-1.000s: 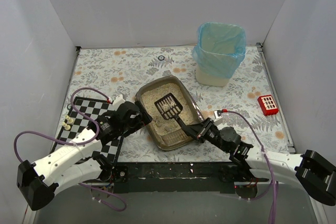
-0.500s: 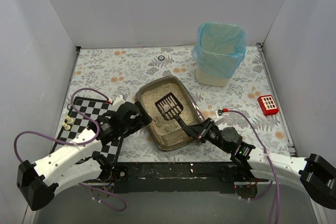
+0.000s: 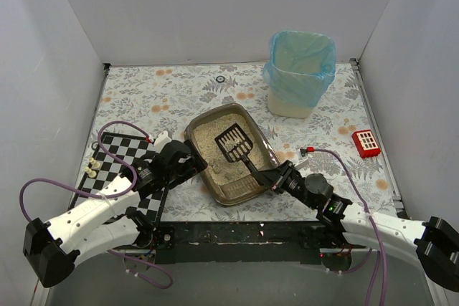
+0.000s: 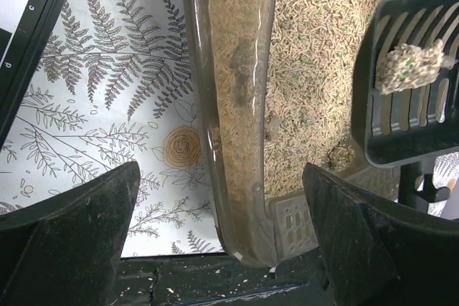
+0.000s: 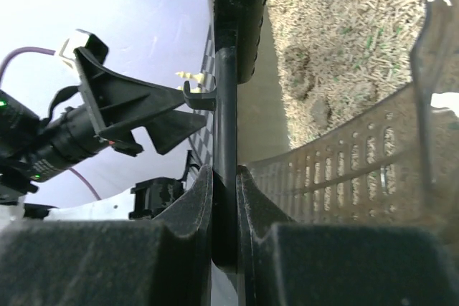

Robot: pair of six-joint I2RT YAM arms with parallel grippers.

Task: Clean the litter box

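The bench (image 3: 158,94) is covered with a pale sheet printed with ferns and flowers and is walled on three sides by plain white panels. Two white-and-black arms reach in from its near edge. The left arm (image 3: 93,209) comes from the lower left and the right arm (image 3: 380,223) from the lower right.

The litter box (image 3: 231,195) lies near the middle of the bench, turned at an angle between the two arms. It is a shallow dark brown tray with rounded corners, holding beige litter. Well beyond it, toward the far right corner, a beige bin (image 3: 290,107) stands upright, lined with a light blue bag (image 3: 301,59). A black-and-white chessboard (image 3: 122,152) lies flat just left of the tray, partly under the left arm.

The left jaws are released and spread wide – in the wrist view they straddle the tray's near-left rim (image 4: 240,105), one over the patterned sheet and the other over the litter. I cannot tell whether either one touches the plastic.

The right jaws are clenched on the thin handle of a black slotted scoop (image 3: 237,145), just inside the tray's near-right wall. The scoop's head reaches over the litter, toward the middle of the tray. Whether it rests on the litter I cannot tell.

A red block with white squares (image 3: 366,143) lies near the right edge of the bench. A pale clump (image 4: 409,66) – litter stuck together – sits on the scoop's slots. A few small pale chess pieces (image 3: 92,170) stand at the chessboard's left edge.
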